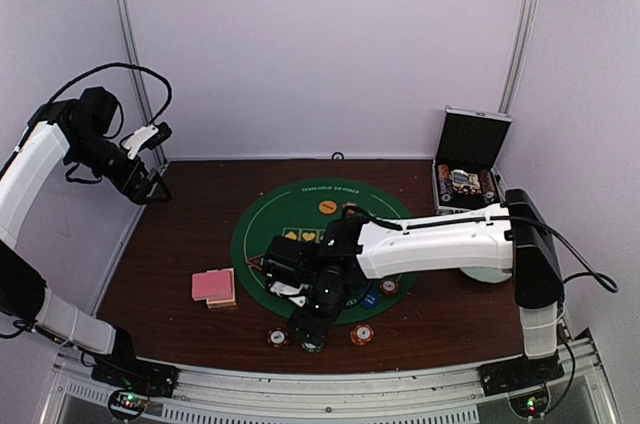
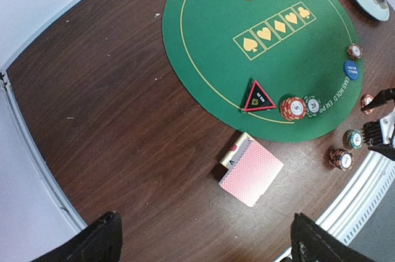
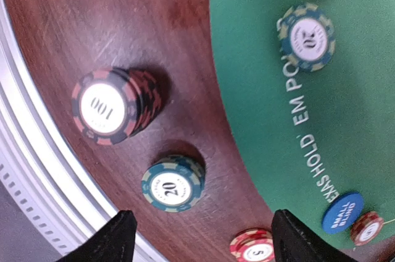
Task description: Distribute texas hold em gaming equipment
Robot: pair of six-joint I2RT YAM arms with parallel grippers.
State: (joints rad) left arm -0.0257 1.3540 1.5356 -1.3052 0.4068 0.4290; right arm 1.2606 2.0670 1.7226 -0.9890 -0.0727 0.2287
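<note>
The right gripper (image 3: pixel 202 215) is hanging low near the table's metal rail (image 3: pixel 37 169), with its jaws standing well apart and gripping nothing. A short stack of green 20 chips (image 3: pixel 173 183) is sitting just ahead of the gap between its fingers, touching neither. Further ahead, towards the rail-side finger, a taller stack of dark 100 chips (image 3: pixel 114 106) is resting on the bare table (image 3: pixel 185 15). Beside the mat-side finger, a red 5 chip (image 3: pixel 253 246) and the blue small blind disc (image 3: pixel 342 211) are lying at the edge of the green mat (image 3: pixel 271 89). The chips are looking stiff, smooth-rimmed and fairly dense for their size, so a single one is likely giving little to pinch. A stack is loose and probably shearing apart if pushed from one side. The safest hold is likely across the full width, with both pads pressing the rims low down so that every chip is being clamped together. The left gripper (image 2: pixel 205 217) is hovering high and well away with its jaws spread wide and empty. The deck of pink-backed cards (image 2: pixel 250 169) is lying on the wood ahead of it. The cards are probably light and slippery, so they are best squeezed across the long edges of the whole pack.
</note>
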